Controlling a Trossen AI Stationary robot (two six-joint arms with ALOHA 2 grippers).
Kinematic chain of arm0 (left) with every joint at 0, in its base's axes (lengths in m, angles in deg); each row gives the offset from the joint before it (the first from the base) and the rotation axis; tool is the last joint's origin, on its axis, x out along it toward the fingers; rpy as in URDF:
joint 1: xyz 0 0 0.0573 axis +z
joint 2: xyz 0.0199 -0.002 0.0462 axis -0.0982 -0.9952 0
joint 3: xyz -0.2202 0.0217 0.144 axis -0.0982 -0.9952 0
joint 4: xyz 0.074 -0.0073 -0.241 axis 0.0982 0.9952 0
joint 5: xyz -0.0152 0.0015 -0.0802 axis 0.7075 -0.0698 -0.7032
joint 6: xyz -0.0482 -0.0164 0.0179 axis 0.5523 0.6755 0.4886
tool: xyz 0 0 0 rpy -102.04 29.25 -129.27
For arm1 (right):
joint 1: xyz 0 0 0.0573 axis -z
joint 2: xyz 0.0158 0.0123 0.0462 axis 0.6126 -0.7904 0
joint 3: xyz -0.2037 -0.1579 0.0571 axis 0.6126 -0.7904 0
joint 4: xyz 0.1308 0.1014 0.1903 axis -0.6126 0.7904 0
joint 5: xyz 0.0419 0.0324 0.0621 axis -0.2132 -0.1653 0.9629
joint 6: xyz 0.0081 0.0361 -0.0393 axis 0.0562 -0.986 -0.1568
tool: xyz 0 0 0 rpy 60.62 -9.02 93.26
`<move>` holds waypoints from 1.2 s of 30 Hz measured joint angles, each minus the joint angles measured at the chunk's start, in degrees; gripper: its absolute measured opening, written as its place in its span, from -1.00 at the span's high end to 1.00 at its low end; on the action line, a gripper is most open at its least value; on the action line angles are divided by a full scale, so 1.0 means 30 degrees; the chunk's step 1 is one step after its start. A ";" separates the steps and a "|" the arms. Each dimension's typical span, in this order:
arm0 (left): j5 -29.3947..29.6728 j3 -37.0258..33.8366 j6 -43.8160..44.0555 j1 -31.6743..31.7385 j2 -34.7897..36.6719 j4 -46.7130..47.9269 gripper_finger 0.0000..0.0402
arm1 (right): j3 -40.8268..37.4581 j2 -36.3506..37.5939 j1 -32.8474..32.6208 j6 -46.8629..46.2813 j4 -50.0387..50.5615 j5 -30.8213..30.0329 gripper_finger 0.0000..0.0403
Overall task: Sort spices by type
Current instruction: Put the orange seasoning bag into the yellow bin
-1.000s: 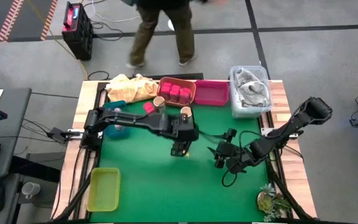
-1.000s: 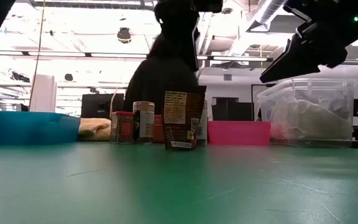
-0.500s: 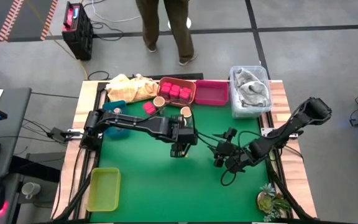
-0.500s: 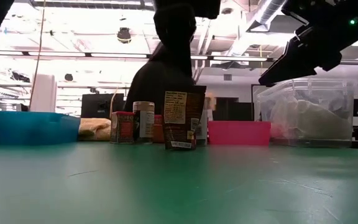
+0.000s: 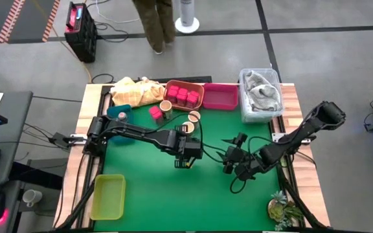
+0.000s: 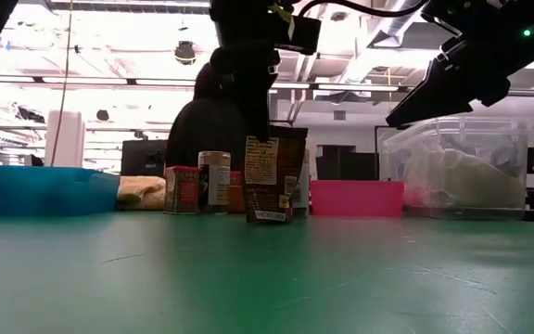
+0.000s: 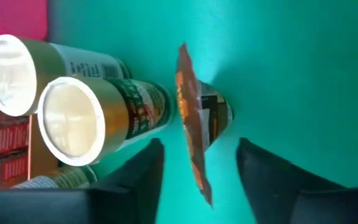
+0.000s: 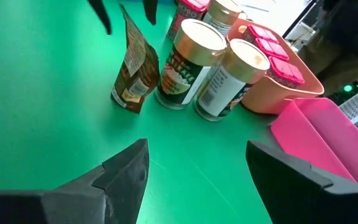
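A brown spice pouch [image 7: 194, 130] stands upright on its base on the green mat [image 5: 147, 188]. My left gripper [image 7: 199, 142] hangs right above it, pointing steeply down and open. One finger stands on each side of the pouch's top edge [image 6: 265, 139], with a gap on both sides. Two round jars [image 7: 73, 118] [image 7: 17, 74] stand just behind the pouch. A spice container with a pink-red lid stands beside them, and more such containers fill the orange tray [image 5: 183, 95]. My right gripper [image 8: 197, 144] waits open above the mat, to the right of the pouch [image 8: 132, 68].
A magenta tray [image 5: 220, 97] and a clear tub holding grey cloth [image 5: 261, 94] line the far edge. A pale yellow cloth [image 5: 135, 90] and a teal tray [image 5: 120, 113] sit far left. A yellow-green tray [image 5: 107, 196] lies near left, a small plant [image 5: 280, 208] near right.
My left gripper has come down onto the level of the pouch's top and shifted slightly toward the table's near edge. The pouch and jars have stayed where they were. The person beyond the far edge has walked off to the left.
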 joint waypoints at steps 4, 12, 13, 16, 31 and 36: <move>0.0149 0.0000 0.0116 0.0115 0.0000 0.0034 0.52 | 0.0000 0.0000 0.0000 -0.0038 -0.0048 -0.0003 -0.50; -0.2449 0.0925 0.0161 0.0120 0.0000 0.2329 0.99 | 0.0000 0.0000 0.0000 -0.0016 -0.0046 -0.0132 -0.50; -0.2874 0.1250 0.0478 0.0114 0.0072 0.3108 0.99 | 0.0000 0.0000 0.0008 0.0013 -0.0041 -0.0165 -0.50; -0.4069 0.2192 0.1466 -0.0142 0.0461 0.5202 1.00 | 0.0000 0.0000 0.0007 0.0179 -0.0028 -0.0591 -0.50; -1.0298 0.2965 0.8102 -0.4710 0.4220 0.9901 1.00 | 0.0000 0.0000 0.1783 0.3390 -0.2116 -0.0678 -0.50; -0.9784 0.2958 1.0818 -0.6790 0.4574 0.9885 1.00 | 0.0015 0.0000 0.2057 0.5441 -0.4164 -0.0486 -0.50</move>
